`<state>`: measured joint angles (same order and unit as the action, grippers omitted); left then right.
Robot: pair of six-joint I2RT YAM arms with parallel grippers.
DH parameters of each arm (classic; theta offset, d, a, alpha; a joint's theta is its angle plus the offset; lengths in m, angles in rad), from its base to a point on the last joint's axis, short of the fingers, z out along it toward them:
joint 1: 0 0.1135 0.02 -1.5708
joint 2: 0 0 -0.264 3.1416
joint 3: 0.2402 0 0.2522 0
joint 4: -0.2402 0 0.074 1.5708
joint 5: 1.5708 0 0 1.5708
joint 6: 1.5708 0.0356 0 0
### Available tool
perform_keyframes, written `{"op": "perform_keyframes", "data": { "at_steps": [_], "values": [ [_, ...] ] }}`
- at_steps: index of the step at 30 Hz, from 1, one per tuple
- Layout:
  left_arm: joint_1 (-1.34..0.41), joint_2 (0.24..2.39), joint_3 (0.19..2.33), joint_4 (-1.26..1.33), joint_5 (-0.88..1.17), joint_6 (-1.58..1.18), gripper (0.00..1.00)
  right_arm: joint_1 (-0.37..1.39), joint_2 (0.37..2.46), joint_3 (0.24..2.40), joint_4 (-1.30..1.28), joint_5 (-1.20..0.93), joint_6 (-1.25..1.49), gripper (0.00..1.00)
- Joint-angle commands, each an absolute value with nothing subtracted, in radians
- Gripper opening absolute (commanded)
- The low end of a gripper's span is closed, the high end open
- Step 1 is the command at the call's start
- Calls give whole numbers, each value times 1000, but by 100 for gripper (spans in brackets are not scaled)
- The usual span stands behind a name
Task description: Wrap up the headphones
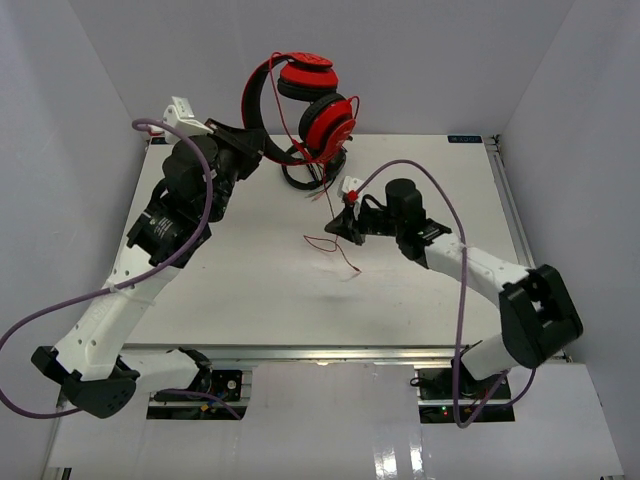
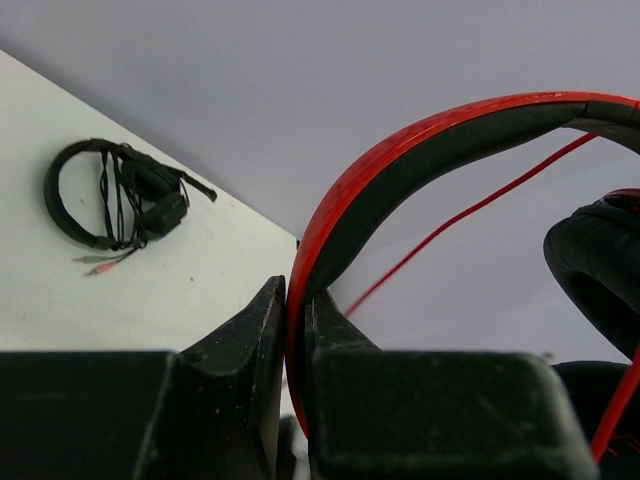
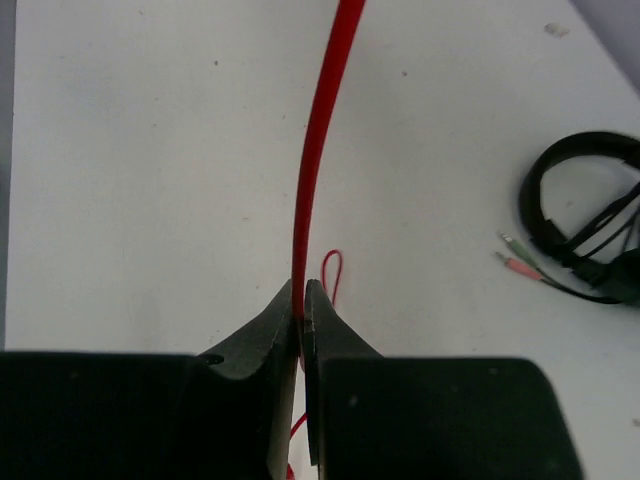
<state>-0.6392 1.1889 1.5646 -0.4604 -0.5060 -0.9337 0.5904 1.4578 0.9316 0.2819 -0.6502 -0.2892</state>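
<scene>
Two pincers [image 2: 297, 300] [image 3: 302, 295] pinch the headphones' [image 1: 322, 118] glossy arched headband [image 2: 420, 148] and thin cable [image 3: 318, 150].

**White desk and what rests on it**

Flat, matte white desk [image 1: 250, 290], bare over most of its surface. Toward the far edge, lying flat: black over-ear headphones [image 2: 150, 195] bundled in their own black cable, with green and pink plugs [image 2: 100, 262] poking out just beside the band. Nearer the middle, loose on the surface: the curled tail end of a thin red cable [image 1: 335, 247], well apart from the black set.
</scene>
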Motion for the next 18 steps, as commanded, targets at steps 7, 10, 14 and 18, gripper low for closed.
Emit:
{"op": "perform_keyframes", "data": {
  "at_steps": [7, 10, 14, 18],
  "values": [
    [-641, 1185, 1536, -303, -757, -919, 0, 758, 1136, 1010, -309, -279, -800, 8],
    [-641, 1202, 1517, -296, -803, -914, 0, 756, 1135, 1080, -387, -243, -843, 8],
    [-640, 1253, 1540, -284, -858, -865, 0, 762, 1137, 1146, -441, -249, -866, 8],
    [-640, 1326, 1580, -270, -897, -792, 0, 775, 1128, 1213, -468, -171, -931, 8]
  ]
}}
